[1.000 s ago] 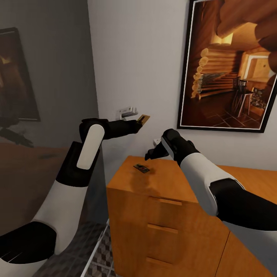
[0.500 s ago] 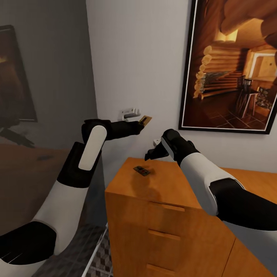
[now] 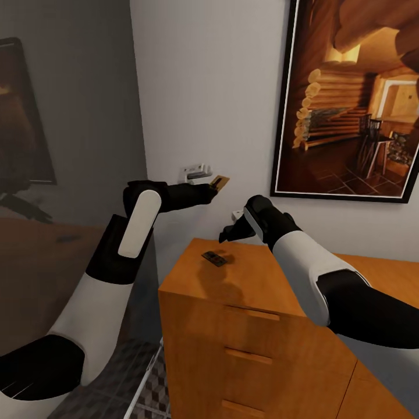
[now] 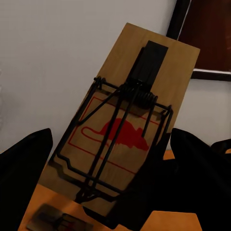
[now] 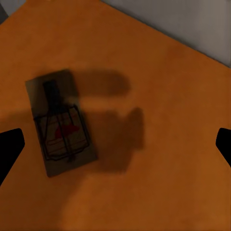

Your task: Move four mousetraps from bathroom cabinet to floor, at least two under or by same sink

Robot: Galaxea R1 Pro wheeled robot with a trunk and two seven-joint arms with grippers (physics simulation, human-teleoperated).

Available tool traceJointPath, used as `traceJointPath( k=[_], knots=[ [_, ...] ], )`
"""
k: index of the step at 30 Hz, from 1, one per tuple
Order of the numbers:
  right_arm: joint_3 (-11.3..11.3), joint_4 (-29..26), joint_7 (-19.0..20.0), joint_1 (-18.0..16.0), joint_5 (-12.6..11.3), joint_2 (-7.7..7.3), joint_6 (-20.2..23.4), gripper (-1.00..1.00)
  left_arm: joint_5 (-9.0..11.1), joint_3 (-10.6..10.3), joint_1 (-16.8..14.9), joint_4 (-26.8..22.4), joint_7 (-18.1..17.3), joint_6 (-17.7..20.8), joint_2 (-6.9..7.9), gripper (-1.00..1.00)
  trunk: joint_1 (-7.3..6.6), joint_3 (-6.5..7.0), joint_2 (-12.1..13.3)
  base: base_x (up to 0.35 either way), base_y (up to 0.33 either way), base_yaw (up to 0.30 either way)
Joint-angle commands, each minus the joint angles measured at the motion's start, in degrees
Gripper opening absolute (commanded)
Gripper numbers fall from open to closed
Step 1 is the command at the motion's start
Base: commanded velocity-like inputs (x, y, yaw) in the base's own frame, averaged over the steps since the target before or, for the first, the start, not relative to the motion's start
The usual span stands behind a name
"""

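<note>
Left arm raised, elbow bent, left gripper clamped on a mousetrap held up in the air. Right arm reaching forward, right gripper pointing down, fingers spread wide apart.

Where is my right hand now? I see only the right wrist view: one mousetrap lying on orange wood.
Observer: In the head view the right hand hangs open above the mousetrap on the cabinet, not touching it.
Operator: Is that trap far from the edge?
Observer: No. It lies near the back left corner of the orange-brown cabinet, close to the white wall.
Operator: And what does the left hand do?
Observer: The left hand is raised beside the wall, above the left part of the cabinet, shut on a second mousetrap; the left wrist view shows its wire spring and red mouse print.
</note>
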Motion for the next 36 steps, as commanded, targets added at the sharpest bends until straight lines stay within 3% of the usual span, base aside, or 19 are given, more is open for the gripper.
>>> traceJointPath(
  k=[1, 29, 36],
  knots=[
    [0.1, -0.1, 0.4, 0.0, 0.5, 0.0, 0.2, 1.0, 0.6, 0.0, -0.1, 0.0, 0.6, 0.1, 0.01, -1.0, 0.0, -0.07, 0.0, 0.0, 0.0, 0.0],
    [0.1, -2.9, 0.5, 0.0, 0.2, 0.0, 0.2, 1.0, 0.7, -0.2, -0.1, 0.0, 0.6, 0.2, 0.12, -1.0, 0.0, -0.07, 0.0, 0.0, 0.0, 0.002],
    [-0.1, -3.2, 0.5, 0.0, 0.1, 0.0, 0.2, 1.0, 0.7, -0.2, -0.1, 0.0, 0.6, 0.3, 0.17, -1.0, 0.0, -0.07, 0.0, 0.0, 0.0, 0.165]
  ],
)
